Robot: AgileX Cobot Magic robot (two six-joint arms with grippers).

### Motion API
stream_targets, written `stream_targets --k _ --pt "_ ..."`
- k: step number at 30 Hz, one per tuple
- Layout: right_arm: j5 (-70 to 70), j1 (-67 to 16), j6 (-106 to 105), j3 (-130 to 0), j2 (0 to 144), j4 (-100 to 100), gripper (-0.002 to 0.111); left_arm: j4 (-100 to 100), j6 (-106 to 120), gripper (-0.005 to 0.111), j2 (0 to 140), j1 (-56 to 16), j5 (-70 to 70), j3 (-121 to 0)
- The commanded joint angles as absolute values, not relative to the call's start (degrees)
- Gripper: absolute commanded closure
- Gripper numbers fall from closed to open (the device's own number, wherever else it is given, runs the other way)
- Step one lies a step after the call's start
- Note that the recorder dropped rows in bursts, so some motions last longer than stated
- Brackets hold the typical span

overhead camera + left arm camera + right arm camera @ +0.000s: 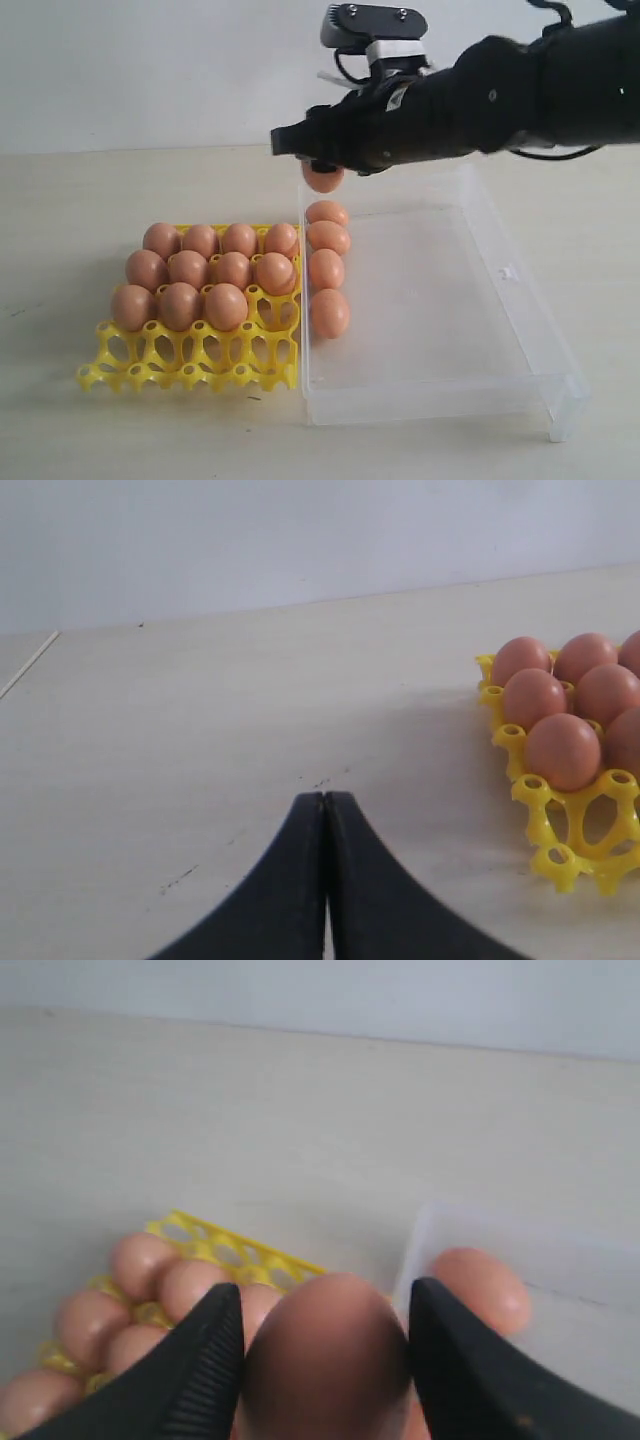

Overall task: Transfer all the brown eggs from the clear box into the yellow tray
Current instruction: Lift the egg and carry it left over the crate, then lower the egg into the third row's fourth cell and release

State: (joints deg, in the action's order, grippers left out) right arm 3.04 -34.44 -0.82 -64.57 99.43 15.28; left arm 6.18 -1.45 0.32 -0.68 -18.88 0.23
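My right gripper (318,170) hangs over the far left corner of the clear box (440,405), shut on a brown egg (323,179) lifted above the box wall. In the right wrist view this egg (326,1360) fills the gap between the black fingers (205,1360). Several more brown eggs (328,268) lie in a row along the box's left wall. The yellow tray (190,365) left of the box holds several eggs (188,268) in its back rows; its front row of cups is bare. My left gripper (325,800) is shut on nothing, above bare table left of the tray (585,825).
The right arm's black body (520,85) stretches from the upper right across the back of the box. A small clasp (507,272) sits on the box's right wall. A pale wall stands behind the light wooden table (100,200).
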Motion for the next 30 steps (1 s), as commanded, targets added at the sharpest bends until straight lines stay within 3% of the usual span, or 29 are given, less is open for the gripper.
stream_targets --k 1,6,30 --pt "-12.8 -42.3 -2.0 -56.6 97.4 18.1 0.108 6.0 -1.7 0.107 0.0 -0.6 -18.3 0.0" --pt "-24.4 -47.9 -3.4 -52.1 99.8 21.5 0.108 6.0 -1.7 0.107 0.0 -0.6 -18.3 0.0" --pt "-26.6 -48.9 3.3 -51.8 109.4 25.8 0.108 6.0 -1.7 0.107 0.0 -0.6 -18.3 0.0"
